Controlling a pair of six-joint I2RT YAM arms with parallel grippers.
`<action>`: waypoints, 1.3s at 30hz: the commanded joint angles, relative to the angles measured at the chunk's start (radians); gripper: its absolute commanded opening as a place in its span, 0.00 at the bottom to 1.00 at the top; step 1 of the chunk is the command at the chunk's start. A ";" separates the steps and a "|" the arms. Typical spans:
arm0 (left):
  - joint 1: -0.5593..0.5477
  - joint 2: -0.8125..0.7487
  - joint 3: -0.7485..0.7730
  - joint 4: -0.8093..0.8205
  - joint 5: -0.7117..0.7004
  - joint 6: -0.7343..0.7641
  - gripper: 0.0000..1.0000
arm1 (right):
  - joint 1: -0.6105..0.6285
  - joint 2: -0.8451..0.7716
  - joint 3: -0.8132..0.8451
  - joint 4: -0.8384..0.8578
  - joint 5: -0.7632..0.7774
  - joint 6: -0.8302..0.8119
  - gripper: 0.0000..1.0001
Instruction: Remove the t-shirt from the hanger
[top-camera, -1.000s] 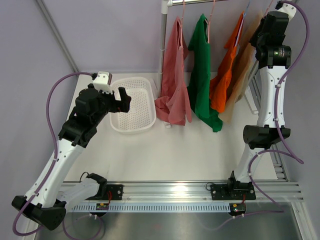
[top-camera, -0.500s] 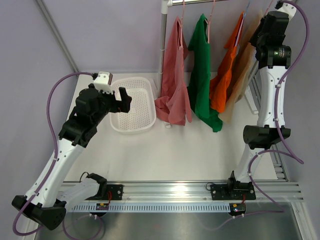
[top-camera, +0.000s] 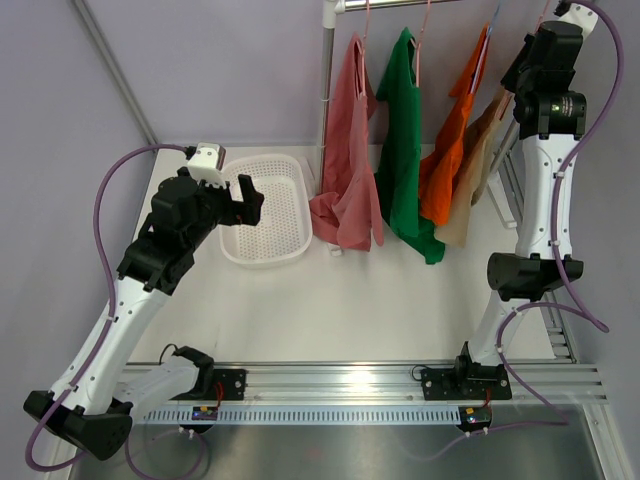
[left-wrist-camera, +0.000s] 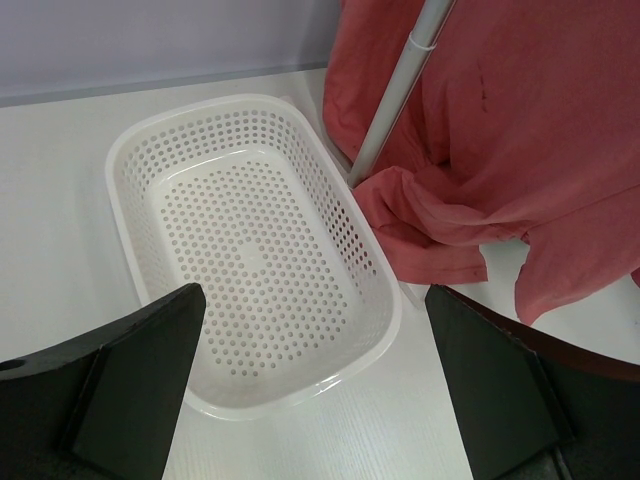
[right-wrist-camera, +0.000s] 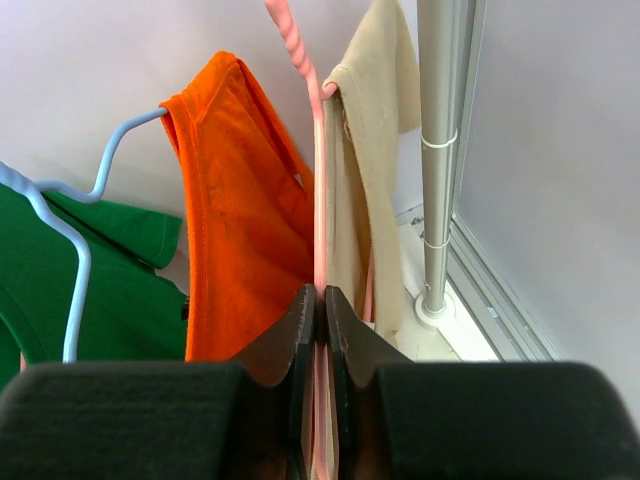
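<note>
The beige t-shirt (top-camera: 468, 175) hangs over the far right corner of the desk, last in the row on the rail (top-camera: 385, 4), just beside the orange shirt (top-camera: 445, 165), with its lower hem draped down toward the desk top. It is still on its pink hanger (right-wrist-camera: 318, 190). In the right wrist view the right gripper (right-wrist-camera: 320, 292) has its fingers pressed almost together on the hanger's thin pink wire, just below the shoulder of the shirt and close to the rack's upright post (right-wrist-camera: 440, 150). Compared with a second ago, the right arm has eased slightly toward the right edge. The beige cloth has not gone with it; its upper part has dropped lower, baring the pink hanger, and it still hangs close beside the orange shirt. I take that to mean the grip is holding and the shirt is starting to come off the hanger, though it has not yet slipped off. Further left hang the green shirt (top-camera: 400, 150) and the red shirt (top-camera: 345, 170), both undisturbed. Toward the far left corner, the left gripper (top-camera: 245, 200) has not moved. It hovers with its fingers spread wide and empty above the white basket (left-wrist-camera: 120, 160), likely waiting to help.
</note>
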 joint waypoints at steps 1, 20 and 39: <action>-0.002 0.003 0.005 0.033 0.028 -0.007 0.99 | -0.005 -0.057 0.004 0.041 0.007 -0.017 0.00; -0.002 0.003 0.007 0.034 0.022 0.012 0.99 | -0.005 -0.135 0.058 0.171 -0.104 -0.107 0.00; -0.182 -0.045 0.097 0.030 0.136 0.029 0.99 | -0.004 -0.771 -0.618 0.159 -0.113 0.069 0.00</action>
